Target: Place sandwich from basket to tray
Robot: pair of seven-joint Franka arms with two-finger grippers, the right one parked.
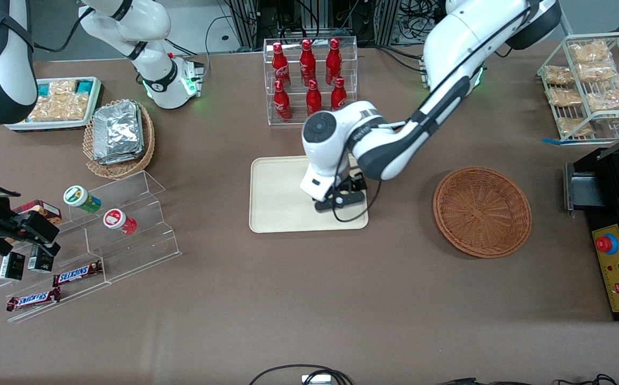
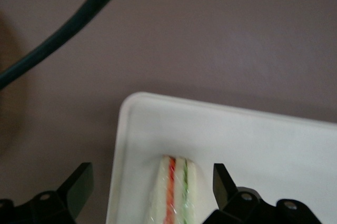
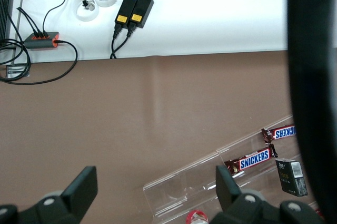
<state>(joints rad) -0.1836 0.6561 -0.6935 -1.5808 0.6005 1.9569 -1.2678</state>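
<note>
claw (image 2: 150,192) spread over sandwich (image 2: 176,192) on tray (image 2: 253,134); basket (image 1: 482,211) beside.

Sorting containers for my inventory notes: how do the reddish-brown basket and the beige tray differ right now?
The basket is round, woven wicker and reddish-brown; the tray is rectangular with rounded corners, smooth and beige. The basket holds nothing, while the tray carries the sandwich, with the open gripper well above it, fingers apart. Both are shallow and rest flat on the brown table.

From my parked wrist I see brown table (image 3: 158,108), two Snickers bars (image 3: 255,159) and a small dark box (image 3: 291,176) on a clear tiered stand (image 3: 184,190), and two black power adapters (image 3: 134,10) with cables on a white surface (image 3: 210,8)
</note>
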